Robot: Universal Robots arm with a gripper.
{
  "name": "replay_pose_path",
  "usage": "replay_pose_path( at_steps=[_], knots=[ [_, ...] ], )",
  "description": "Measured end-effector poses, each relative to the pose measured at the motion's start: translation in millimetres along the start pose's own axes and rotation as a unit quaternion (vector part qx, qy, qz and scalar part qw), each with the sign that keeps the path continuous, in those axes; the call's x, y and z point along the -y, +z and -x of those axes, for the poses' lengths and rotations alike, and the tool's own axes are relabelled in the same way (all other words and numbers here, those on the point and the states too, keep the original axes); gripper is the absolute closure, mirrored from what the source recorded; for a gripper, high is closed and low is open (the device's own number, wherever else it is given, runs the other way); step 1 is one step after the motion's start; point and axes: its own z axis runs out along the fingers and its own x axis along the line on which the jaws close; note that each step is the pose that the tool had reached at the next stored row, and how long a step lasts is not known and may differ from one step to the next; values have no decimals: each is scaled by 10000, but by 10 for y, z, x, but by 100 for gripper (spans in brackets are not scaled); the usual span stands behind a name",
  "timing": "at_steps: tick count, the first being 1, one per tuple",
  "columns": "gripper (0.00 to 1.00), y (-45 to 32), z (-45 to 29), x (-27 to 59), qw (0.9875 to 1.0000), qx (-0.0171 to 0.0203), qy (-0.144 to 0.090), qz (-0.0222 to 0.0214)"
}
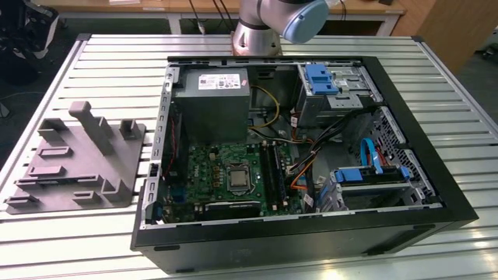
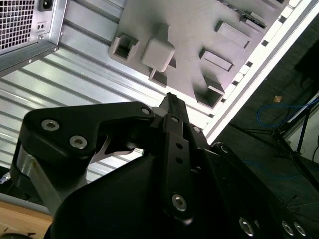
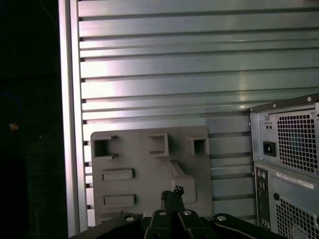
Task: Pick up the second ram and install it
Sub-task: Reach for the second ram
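My gripper hangs high over the slatted table, above the grey plastic fixture. In both wrist views its black fingertips meet with nothing between them, so it is shut and empty. In the exterior view the fixture lies at the left of the open computer case. Long dark memory slots run beside the processor socket on the green motherboard. The fixture's long slot holds a thin dark stick, likely the second ram.
The arm's base stands behind the case. Inside the case are a grey power supply, blue drive brackets and loose cables. The case's rear panel stands beside the fixture. The table edge drops to dark floor.
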Motion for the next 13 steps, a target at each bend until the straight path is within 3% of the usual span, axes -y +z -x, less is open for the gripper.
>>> replay_pose_path(
  at_steps=[13],
  knots=[
    [90,62,-156,151,10000,-9,0,-1]
  ],
)
